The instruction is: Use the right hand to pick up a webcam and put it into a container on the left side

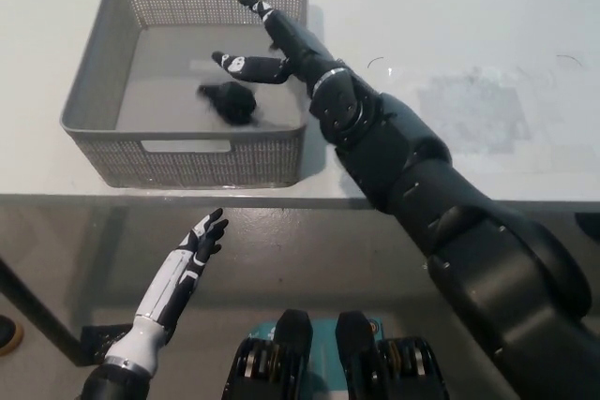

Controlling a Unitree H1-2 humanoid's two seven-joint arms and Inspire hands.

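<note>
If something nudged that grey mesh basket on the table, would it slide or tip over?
Probably slide. The basket is low and wide with a flat bottom, so tipping looks unlikely. Its perforated walls suggest it is light, and the table looks smooth. The black webcam inside would add little weight.
</note>
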